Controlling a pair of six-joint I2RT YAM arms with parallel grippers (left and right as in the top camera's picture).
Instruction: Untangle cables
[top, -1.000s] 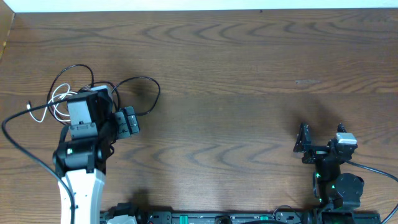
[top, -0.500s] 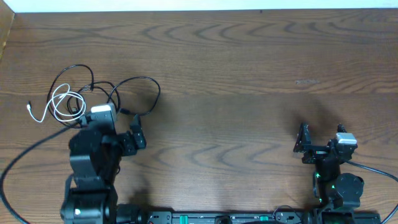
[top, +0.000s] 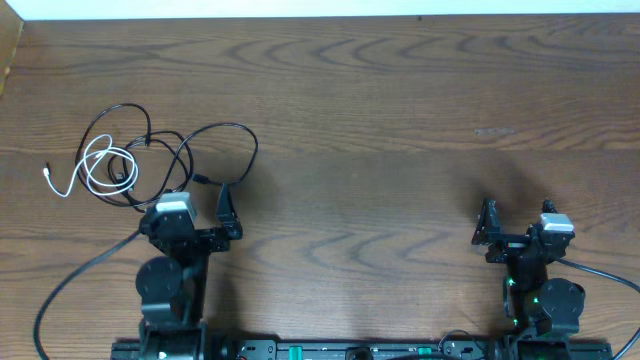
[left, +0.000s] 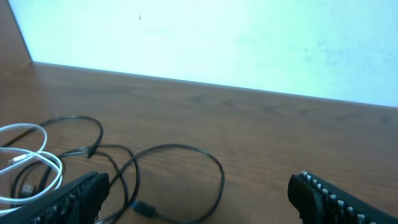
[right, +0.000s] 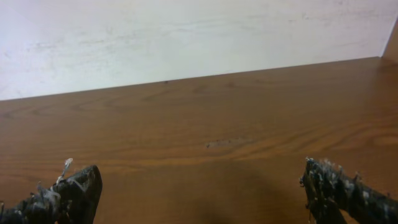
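Note:
The black cable (top: 225, 126) lies in loose loops at the table's left, crossing the coiled white cable (top: 88, 160) beside it. My left gripper (top: 195, 213) is open and empty, just in front of the pile and not touching it. In the left wrist view the black cable (left: 177, 145) loops ahead of the open jaws (left: 199, 202), its small plug (left: 143, 209) between the fingers' line, and the white cable (left: 55, 163) shows at far left. My right gripper (top: 518, 228) is open and empty at the right front; its wrist view (right: 202, 199) shows only bare wood.
A thick black robot wire (top: 70, 285) curves from the left arm's wrist to the front left. Another (top: 600, 272) leaves the right arm. A wooden side panel (top: 8, 50) bounds the far left; a white wall (right: 186, 37) stands behind the table.
My left arm has pulled back from over the cable pile toward the table's front edge. The cables now lie uncovered. The right arm has not moved.

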